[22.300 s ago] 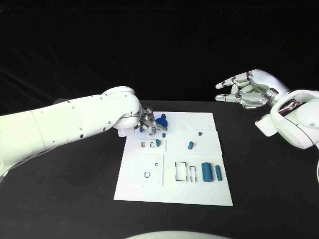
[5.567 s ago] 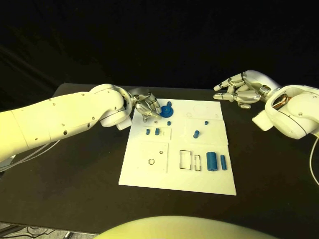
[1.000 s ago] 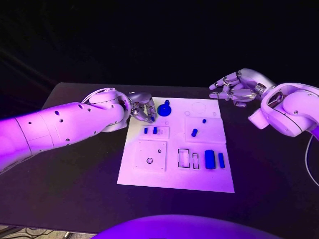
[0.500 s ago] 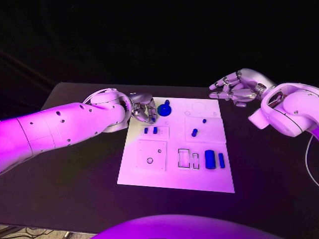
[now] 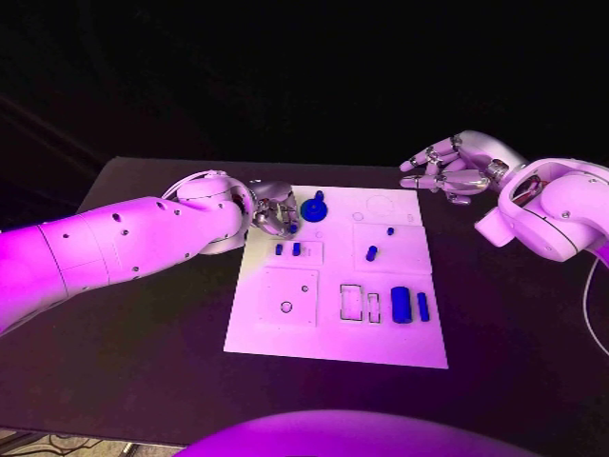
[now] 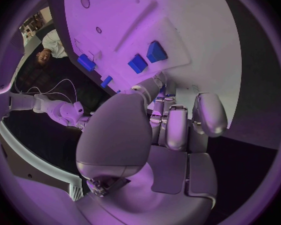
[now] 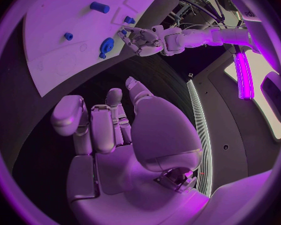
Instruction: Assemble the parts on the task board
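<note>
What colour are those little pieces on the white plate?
Blue; the small parts on the task board show best in the head view.

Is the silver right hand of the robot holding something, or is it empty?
Empty. The silver right hand hovers beyond the white task board's far right corner, fingers loosely curled around nothing.

White rectangular task board [image 5: 335, 338], printed with thin black outlines of slots and circles; small blue plastic parts [image 5: 402, 305] on it, among them a round blue knobbed piece [image 5: 314, 209]; matte black table [image 5: 140, 343]; silver metal left hand [image 5: 273, 211] and silver metal right hand [image 5: 449, 171], each on a glossy white arm.
</note>
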